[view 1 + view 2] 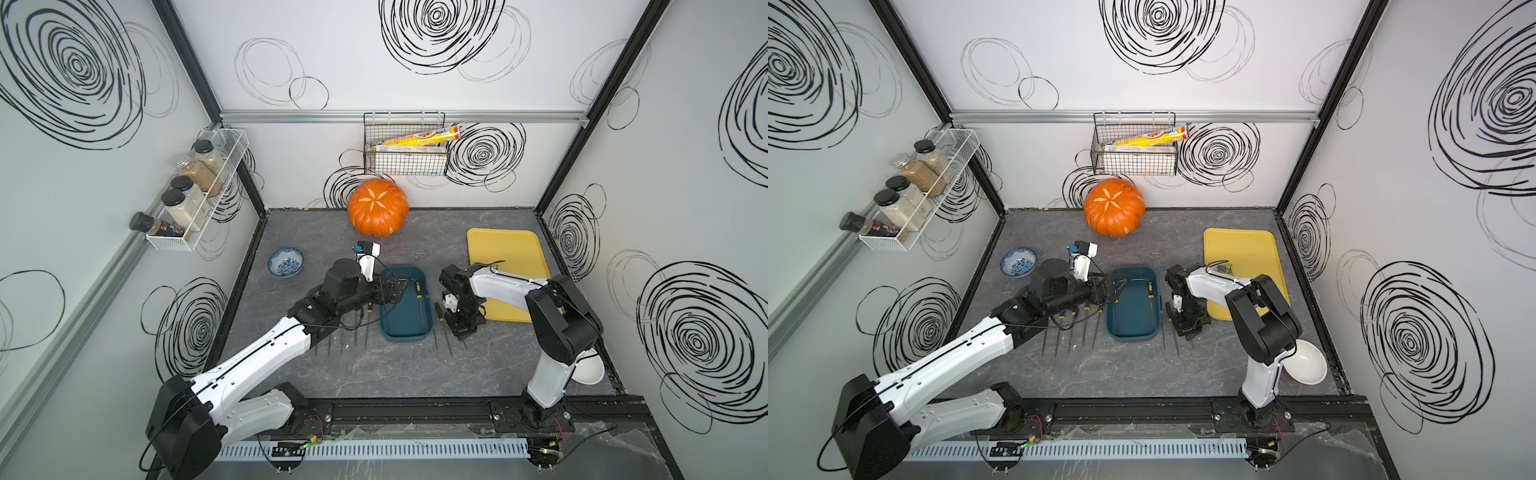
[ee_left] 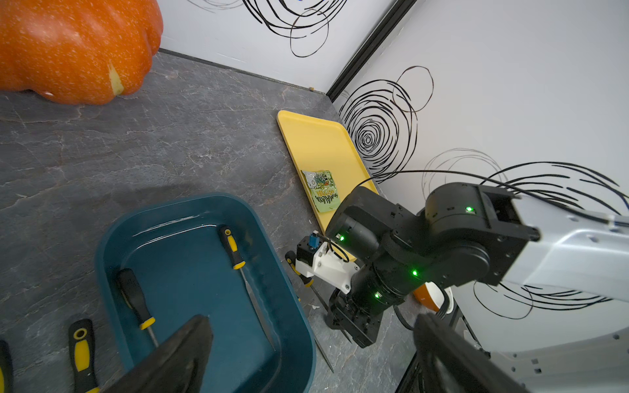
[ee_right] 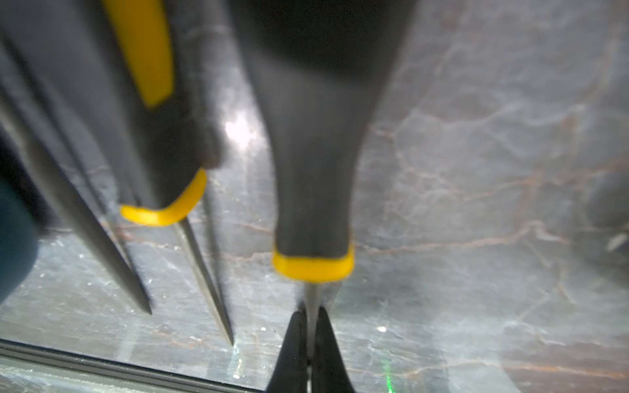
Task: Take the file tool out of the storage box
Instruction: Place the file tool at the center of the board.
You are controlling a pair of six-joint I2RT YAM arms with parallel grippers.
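Left arm (image 1: 257, 353) and right arm (image 1: 505, 284) share white shells dotted with small screw holes, and rounded black joint housings; thin black cables (image 2: 425, 171) trace each; green lights (image 2: 414, 273) dot the right's joints; left gripper (image 1: 395, 289) and right gripper (image 3: 309, 343) are black.

- Storage box (image 1: 1133, 328) sits mid-table, with two file tools (image 1: 1150, 293) inside, one by its left wall and one toward its right wall.
- Left gripper (image 1: 1115, 291) reaches over its left rim.
- Right gripper (image 1: 1187, 329) stands just right of the box, a file (image 1: 1163, 338) beside it.
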